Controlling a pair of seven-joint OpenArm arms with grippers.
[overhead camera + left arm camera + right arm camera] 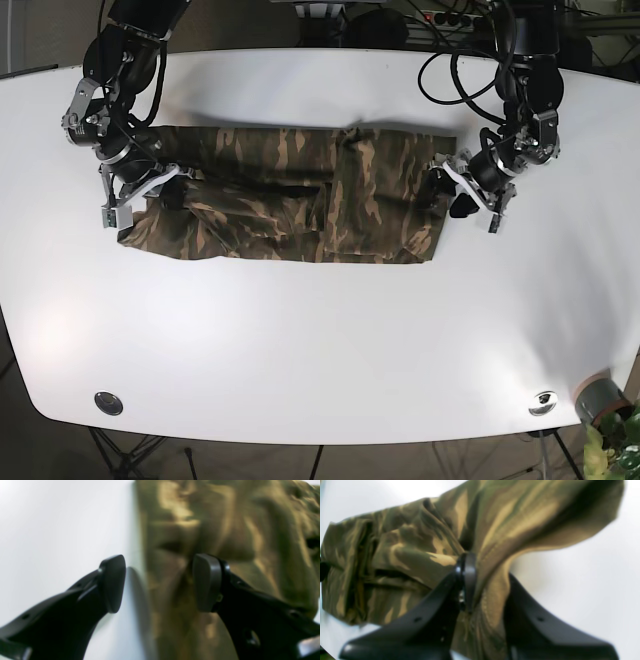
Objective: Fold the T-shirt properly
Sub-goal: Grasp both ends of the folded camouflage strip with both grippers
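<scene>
Here, a camouflage T-shirt (290, 195) is seen spread in a wide, creased band across the upper middle of the base view, lying on the white counter (320, 340). Its top edge runs fairly straight, while the lower edge is uneven and the left end is bunched.

At the left of the base view, the right gripper (150, 185) is positioned over the shirt's left end. In the right wrist view, the right gripper (483, 582) is shown with its jaws clamped on a fold of the T-shirt (402, 555); the cloth is drawn up between them and fans out toward the upper right of that frame, with the rest crumpled at the left.

At the right of the base view, the left gripper (455, 195) is placed at the shirt's right edge. In the left wrist view, the left gripper (158, 582) is shown with its jaws apart, nothing held between them. One jaw is seen over the bare counter (50, 530) at the left of the frame, the other over the T-shirt (225, 530), whose straight edge runs vertically between the two. That view is blurred, so contact with the fabric cannot be judged.

A small metal fitting (108, 403) is set in the counter at the lower left of the base view, and another (543, 403) at the lower right.
</scene>
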